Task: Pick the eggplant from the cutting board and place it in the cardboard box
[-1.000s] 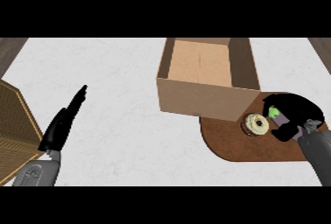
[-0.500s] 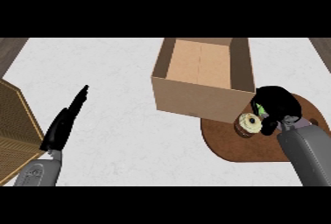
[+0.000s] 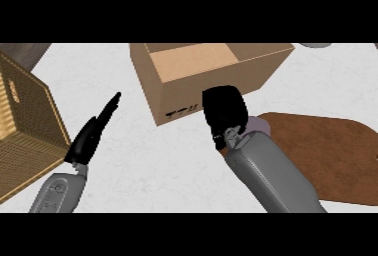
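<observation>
Eggplant (image 3: pixel 260 123) only partly visible, a purplish bit just beside right hand (image 3: pixel 224 111), fingers curled around it, at the box's near wall. Lift higher to clear the cardboard box (image 3: pixel 210 75) rim, then release over the opening. Left hand (image 3: pixel 92 134) fingers straight, resting above the table (image 3: pixel 148 165).

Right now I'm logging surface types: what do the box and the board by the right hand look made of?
The box looks like matte tan cardboard, with plain walls and black printed marks. The board looks like brown wood with a faintly mottled, dull surface, though it could be another material.
</observation>
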Motion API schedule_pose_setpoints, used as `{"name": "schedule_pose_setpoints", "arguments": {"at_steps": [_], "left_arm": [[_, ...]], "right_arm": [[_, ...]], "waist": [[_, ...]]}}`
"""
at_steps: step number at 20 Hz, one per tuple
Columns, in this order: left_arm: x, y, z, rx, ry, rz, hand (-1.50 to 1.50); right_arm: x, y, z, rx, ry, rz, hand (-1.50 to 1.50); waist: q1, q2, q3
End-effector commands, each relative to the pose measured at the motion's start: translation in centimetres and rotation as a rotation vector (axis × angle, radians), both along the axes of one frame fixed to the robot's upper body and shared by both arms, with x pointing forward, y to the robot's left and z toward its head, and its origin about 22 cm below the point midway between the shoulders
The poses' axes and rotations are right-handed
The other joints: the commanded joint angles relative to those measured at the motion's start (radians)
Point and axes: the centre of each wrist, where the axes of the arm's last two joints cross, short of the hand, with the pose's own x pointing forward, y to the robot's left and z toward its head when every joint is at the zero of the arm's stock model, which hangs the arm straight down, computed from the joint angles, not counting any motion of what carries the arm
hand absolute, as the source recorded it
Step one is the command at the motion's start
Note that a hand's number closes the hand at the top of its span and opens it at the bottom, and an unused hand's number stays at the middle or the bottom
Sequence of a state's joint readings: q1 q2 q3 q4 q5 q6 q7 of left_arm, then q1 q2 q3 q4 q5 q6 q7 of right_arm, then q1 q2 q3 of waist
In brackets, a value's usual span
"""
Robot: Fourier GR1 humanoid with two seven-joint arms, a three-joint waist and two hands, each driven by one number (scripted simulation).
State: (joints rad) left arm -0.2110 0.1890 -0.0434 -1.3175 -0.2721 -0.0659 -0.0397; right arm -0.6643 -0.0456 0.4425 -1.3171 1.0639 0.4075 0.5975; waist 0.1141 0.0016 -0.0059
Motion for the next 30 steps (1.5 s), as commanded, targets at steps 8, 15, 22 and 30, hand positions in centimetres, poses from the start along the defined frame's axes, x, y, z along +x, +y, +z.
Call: {"name": "schedule_pose_setpoints", "arguments": {"at_steps": [8,15,22,30], "left_arm": [[0.7,-0.5,-0.2,0.007,0.008,0.018,0.00],[-0.2,0.9,-0.8,-0.005,0.037,0.069,0.00],[-0.3,3.4,-0.4,0.015,0.011,0.092,0.00],[-0.7,2.2,-0.4,0.007,0.013,0.115,0.00]], "right_arm": [[1.3,9.4,11.3,0.008,-0.333,-0.224,1.50],[2.1,11.3,15.0,0.009,-0.397,-0.384,1.50],[3.5,11.2,19.3,0.070,-0.465,-0.502,1.50],[8.1,4.6,18.1,0.011,-0.381,-0.579,1.50]], "waist": [[-0.014,0.007,0.002],[-0.057,-0.001,0.004],[-0.094,-0.002,0.004],[-0.111,-0.004,0.006]]}}
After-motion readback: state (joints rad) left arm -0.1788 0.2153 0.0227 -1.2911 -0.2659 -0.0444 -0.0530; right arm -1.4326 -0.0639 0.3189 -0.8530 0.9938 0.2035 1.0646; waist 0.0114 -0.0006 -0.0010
